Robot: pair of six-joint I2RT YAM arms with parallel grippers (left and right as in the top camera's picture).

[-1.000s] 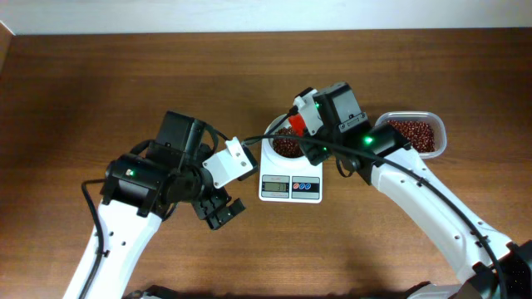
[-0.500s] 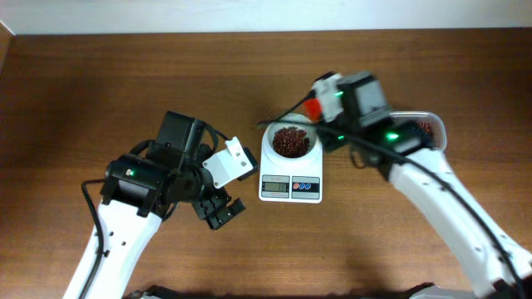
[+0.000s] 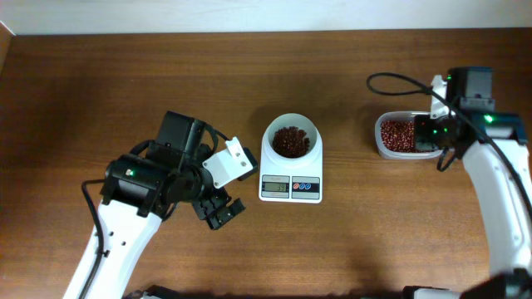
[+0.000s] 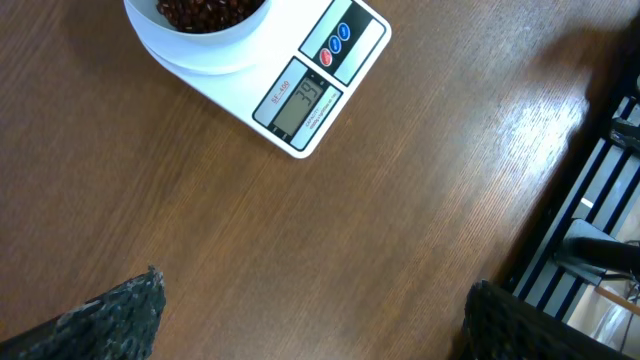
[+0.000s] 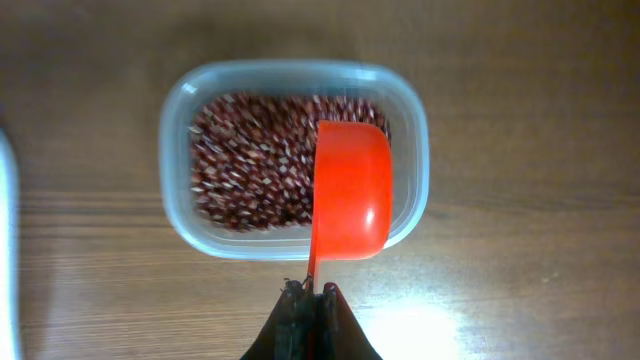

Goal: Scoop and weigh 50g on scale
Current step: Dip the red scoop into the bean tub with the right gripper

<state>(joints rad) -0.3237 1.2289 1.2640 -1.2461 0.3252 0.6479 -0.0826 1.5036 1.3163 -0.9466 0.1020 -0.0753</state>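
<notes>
The white scale (image 3: pixel 290 188) stands mid-table, and its round white bowl (image 3: pixel 291 124) holds red beans. In the left wrist view the scale (image 4: pixel 312 92) is at the top with its display lit. My right gripper (image 5: pixel 312 292) is shut on the thin handle of a red scoop (image 5: pixel 352 190). The scoop hangs empty over the right side of the clear tub of red beans (image 5: pixel 250 180). In the overhead view my right gripper (image 3: pixel 428 133) is above that tub (image 3: pixel 379 137), right of the scale. My left gripper (image 3: pixel 220 212) is open and empty over bare table, left of the scale.
The far table edge meets a white wall (image 3: pixel 266 15). In the left wrist view the table's edge and a dark slatted frame (image 4: pixel 590 200) lie to the right. The left arm's body (image 3: pixel 158 174) takes up the left-front part of the table.
My right arm has swung right with the scoop, from over the scale's bowl to over the bean tub. The left arm has not moved.
</notes>
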